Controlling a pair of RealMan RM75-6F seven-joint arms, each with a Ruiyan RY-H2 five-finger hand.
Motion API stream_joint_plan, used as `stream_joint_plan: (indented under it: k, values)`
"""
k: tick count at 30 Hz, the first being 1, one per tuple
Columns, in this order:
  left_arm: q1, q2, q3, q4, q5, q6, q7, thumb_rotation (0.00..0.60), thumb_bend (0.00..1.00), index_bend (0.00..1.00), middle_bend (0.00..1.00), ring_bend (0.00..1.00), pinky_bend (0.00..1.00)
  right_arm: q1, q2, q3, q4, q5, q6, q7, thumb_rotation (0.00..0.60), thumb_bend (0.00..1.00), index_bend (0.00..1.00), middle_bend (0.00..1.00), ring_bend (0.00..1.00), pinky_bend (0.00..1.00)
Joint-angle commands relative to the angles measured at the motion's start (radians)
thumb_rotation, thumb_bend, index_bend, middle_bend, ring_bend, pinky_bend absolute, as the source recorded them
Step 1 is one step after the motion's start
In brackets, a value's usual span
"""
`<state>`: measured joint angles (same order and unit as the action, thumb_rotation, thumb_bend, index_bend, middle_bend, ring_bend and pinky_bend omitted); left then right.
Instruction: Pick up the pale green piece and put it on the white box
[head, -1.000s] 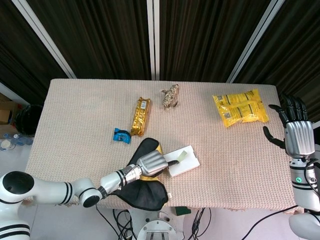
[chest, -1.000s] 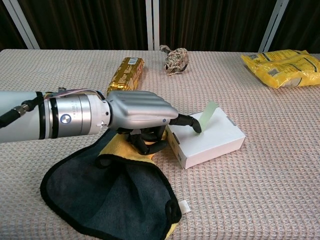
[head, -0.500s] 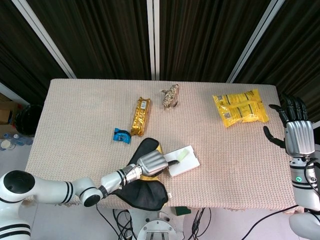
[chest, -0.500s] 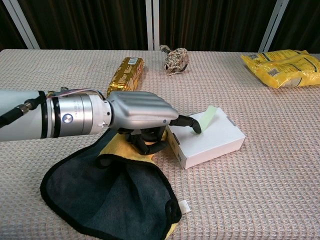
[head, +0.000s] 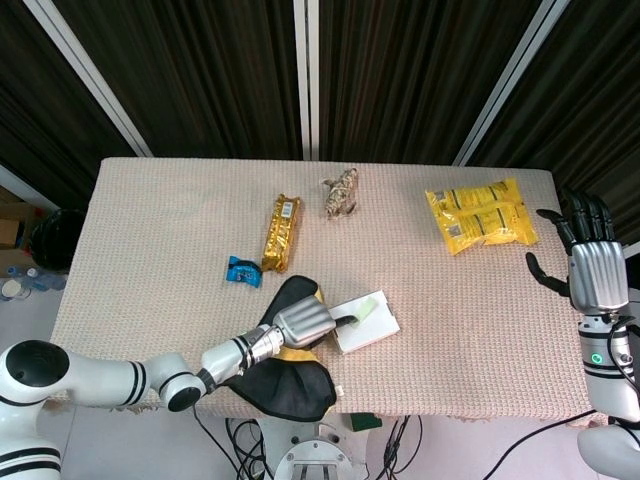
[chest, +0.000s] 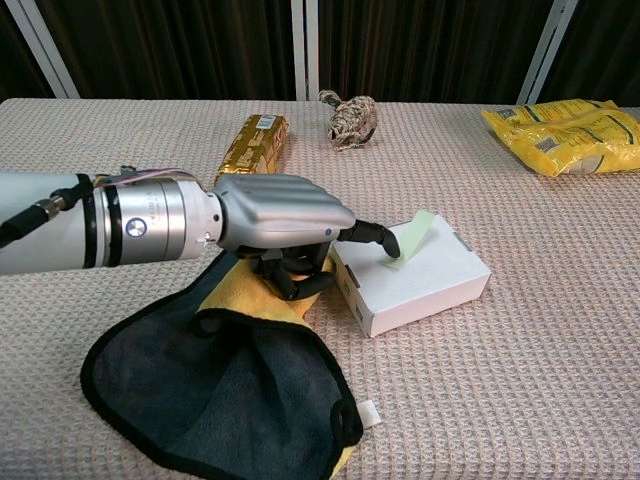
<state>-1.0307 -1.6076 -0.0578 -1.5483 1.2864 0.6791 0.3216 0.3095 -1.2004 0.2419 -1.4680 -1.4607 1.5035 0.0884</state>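
Observation:
The pale green piece (chest: 412, 240) (head: 366, 310) lies slanted on top of the white box (chest: 425, 285) (head: 372, 331) near the table's front edge. My left hand (chest: 280, 225) (head: 300, 325) is just left of the box, over the yellow and black cloth (chest: 230, 390). One dark finger reaches out to the near end of the piece, and the other fingers are curled underneath. The thumb is hidden, so a pinch on the piece cannot be made out. My right hand (head: 590, 262) is raised off the table's right edge with its fingers spread and nothing in them.
A gold snack packet (head: 282, 231), a small blue packet (head: 243, 270) and a brown straw bundle (head: 341, 192) lie further back. Yellow bags (head: 482, 214) sit at the back right. The cloth hangs over the front table edge (head: 420, 412).
The pale green piece has gone from standing upright at the fingertip to lying low on the box top. My left hand has moved slightly toward the back of the table. The right hand is unchanged.

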Motion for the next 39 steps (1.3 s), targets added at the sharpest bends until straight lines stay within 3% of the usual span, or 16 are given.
stream_joint_plan:
  k: [1,39]
  values:
    - [-0.003,0.001,0.002,0.000,-0.008,-0.005,0.007,0.600,0.57,0.13,0.98,0.86,0.66,0.000,-0.001,0.000,0.001,0.000,0.001,0.000,0.600,0.29,0.25,0.01,0.00,0.00]
    - [0.004,0.034,0.030,-0.065,0.016,0.016,0.027,0.600,0.57,0.14,0.98,0.86,0.66,-0.005,-0.004,-0.003,0.004,-0.003,0.004,-0.003,0.600,0.29,0.25,0.01,0.00,0.00]
